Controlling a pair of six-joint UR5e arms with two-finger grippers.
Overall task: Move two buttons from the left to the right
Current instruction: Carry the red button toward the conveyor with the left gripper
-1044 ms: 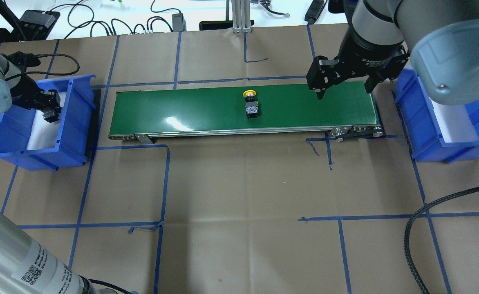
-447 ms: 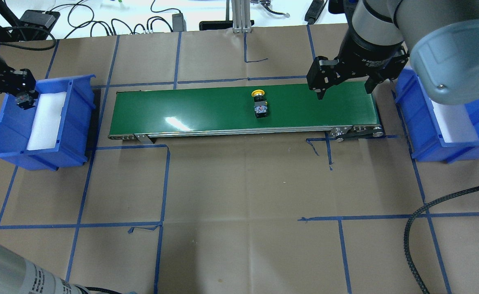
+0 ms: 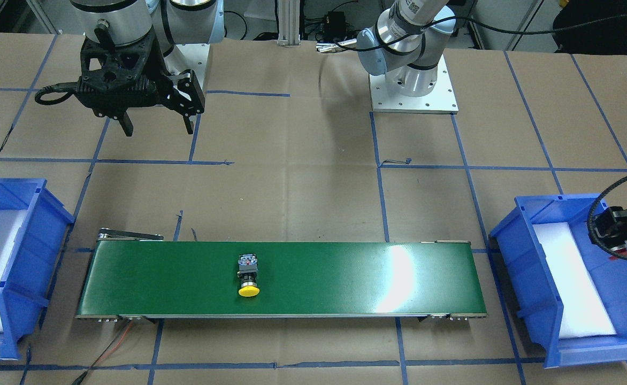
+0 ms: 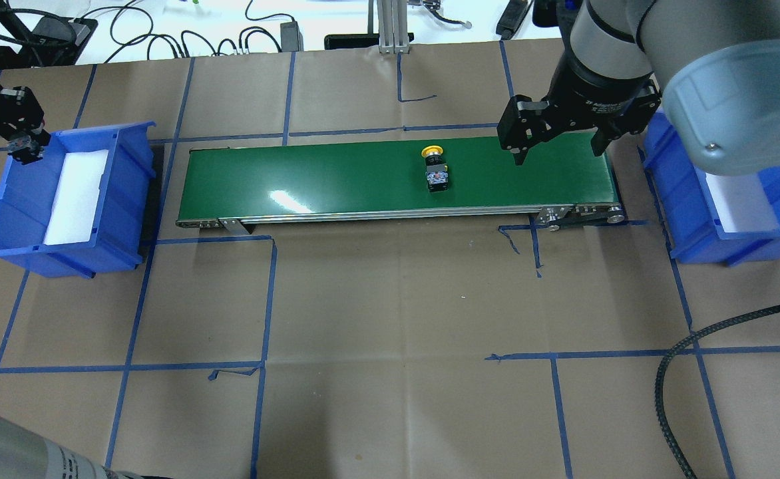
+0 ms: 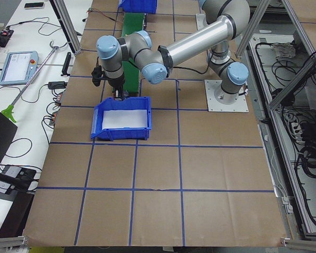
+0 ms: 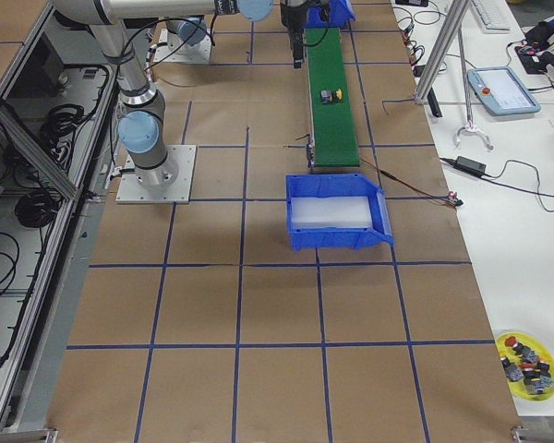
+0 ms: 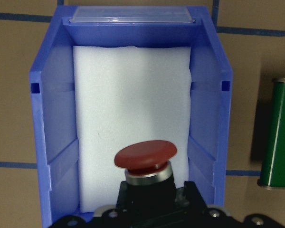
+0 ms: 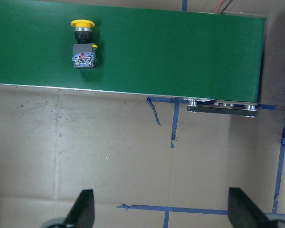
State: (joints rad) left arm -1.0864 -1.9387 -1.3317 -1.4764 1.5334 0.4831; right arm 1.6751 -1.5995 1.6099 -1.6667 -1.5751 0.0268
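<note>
The yellow button (image 4: 436,170) lies on its side on the green conveyor belt (image 4: 337,176), right of its middle; it also shows in the right wrist view (image 8: 83,45) and the front view (image 3: 248,274). My right gripper (image 4: 558,150) is open and empty, hanging above the table in front of the belt's right half. My left gripper (image 4: 24,143) is shut on the red button (image 7: 145,159) and holds it in the air over the left blue bin (image 4: 130,193), whose white foam liner is bare.
A second blue bin (image 4: 693,219) with a white liner stands just past the belt's right end. A black braided cable (image 4: 669,399) loops over the table at the front right. A yellow dish of spare buttons (image 6: 526,365) sits on the side bench.
My left gripper has risen out of the left bin with the red button and stayed over the bin. The yellow button has ridden rightward along the belt. The right gripper barely moved.
</note>
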